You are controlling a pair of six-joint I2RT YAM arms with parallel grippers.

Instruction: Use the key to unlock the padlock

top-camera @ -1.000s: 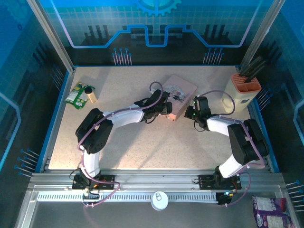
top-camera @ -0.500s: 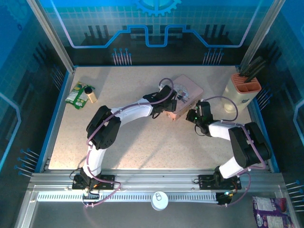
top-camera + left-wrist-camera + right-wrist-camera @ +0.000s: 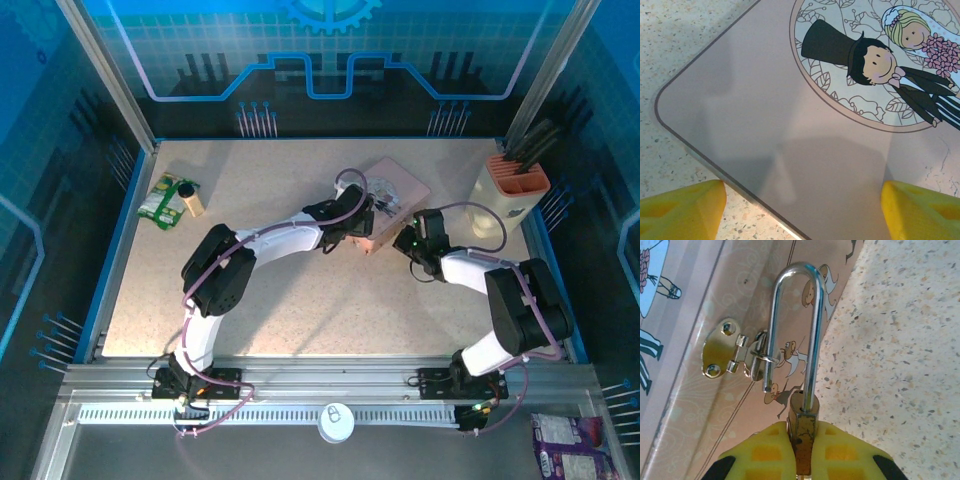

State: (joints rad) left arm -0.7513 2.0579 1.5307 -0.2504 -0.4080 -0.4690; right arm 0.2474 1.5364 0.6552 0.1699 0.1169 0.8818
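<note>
My right gripper (image 3: pixel 803 455) is shut on the brass body of the padlock (image 3: pixel 802 415), beside the front wall of the pink tin (image 3: pixel 695 315). Its silvery shackle (image 3: pixel 812 330) stands open: the free leg is out of the body and passes through the ring of the tin's hasp (image 3: pixel 735 355). My left gripper (image 3: pixel 800 220) is open, its yellow fingers (image 3: pixel 682 212) spread wide over a corner of the tin's lid (image 3: pixel 790 125), holding nothing. From above, the left gripper (image 3: pixel 362 222) and right gripper (image 3: pixel 407 238) flank the tin's near corner. The key is out of view.
A beige knife block (image 3: pixel 515 190) stands at the back right, close to the right arm. A green packet (image 3: pixel 170 198) with a small bottle lies at the back left. A white round cap (image 3: pixel 335 421) sits on the front rail.
The left arm has moved slightly right and forward over the tin's corner. The tin has shifted right and turned a little. The right gripper stays shut on the padlock.
</note>
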